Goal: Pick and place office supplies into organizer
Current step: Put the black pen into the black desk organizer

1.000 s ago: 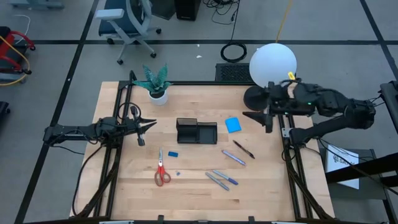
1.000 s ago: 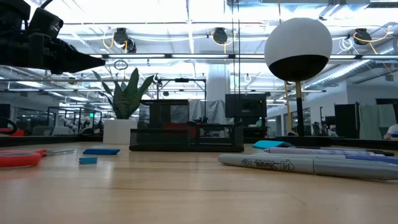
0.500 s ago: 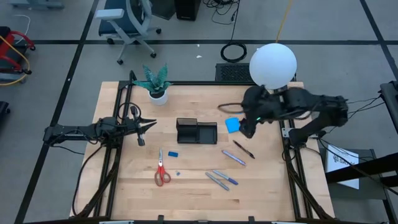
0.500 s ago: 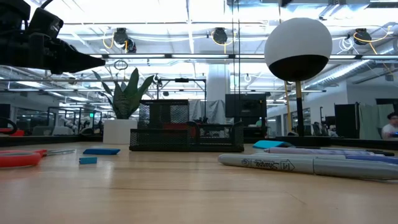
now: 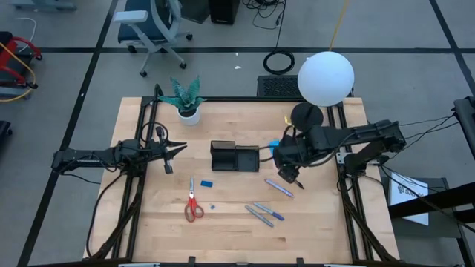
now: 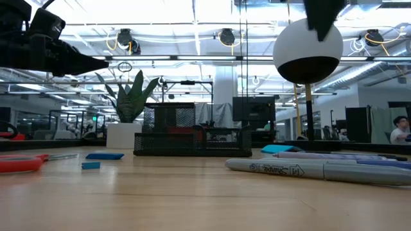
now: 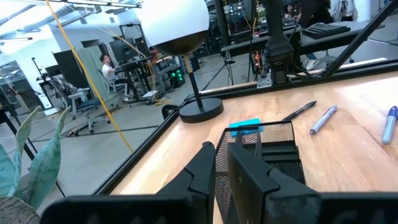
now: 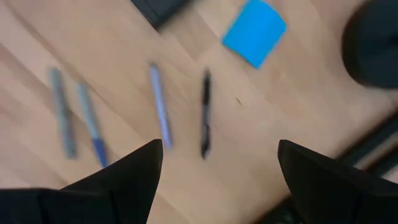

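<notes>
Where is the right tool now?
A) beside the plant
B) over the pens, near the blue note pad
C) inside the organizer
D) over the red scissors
B: the high view shows the right tool open above the pens, beside the blue note pad.

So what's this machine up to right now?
It is tidying office supplies into the black organizer. The right pincer, open and empty, hovers over the black pen beside the blue note pad. The left pincer waits shut at the table's left. Scissors and other pens lie loose.
</notes>
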{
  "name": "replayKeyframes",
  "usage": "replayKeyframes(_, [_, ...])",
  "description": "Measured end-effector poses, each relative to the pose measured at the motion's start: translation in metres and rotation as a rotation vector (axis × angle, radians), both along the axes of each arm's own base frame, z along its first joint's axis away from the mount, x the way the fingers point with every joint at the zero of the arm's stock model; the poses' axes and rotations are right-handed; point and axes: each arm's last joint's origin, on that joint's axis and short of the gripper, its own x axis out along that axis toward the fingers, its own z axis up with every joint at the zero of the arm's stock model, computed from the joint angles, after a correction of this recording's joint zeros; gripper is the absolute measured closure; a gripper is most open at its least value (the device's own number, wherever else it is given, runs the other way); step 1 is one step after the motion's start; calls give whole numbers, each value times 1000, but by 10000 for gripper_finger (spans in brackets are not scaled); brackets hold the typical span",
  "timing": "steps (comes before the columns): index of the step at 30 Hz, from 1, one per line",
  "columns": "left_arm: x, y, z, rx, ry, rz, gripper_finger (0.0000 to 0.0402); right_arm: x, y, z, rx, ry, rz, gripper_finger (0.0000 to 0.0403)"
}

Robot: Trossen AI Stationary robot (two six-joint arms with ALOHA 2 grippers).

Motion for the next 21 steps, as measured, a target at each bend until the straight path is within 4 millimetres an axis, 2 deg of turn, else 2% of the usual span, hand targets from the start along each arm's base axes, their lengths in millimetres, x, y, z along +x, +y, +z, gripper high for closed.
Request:
replayKeyframes(11, [0,0,0,0,1,0,350,-6,-2,-44,-50,104,5,94])
replayKeyframes(21, [0,0,0,0,2,0,350,-1,-1,-79,-35,72,59,94])
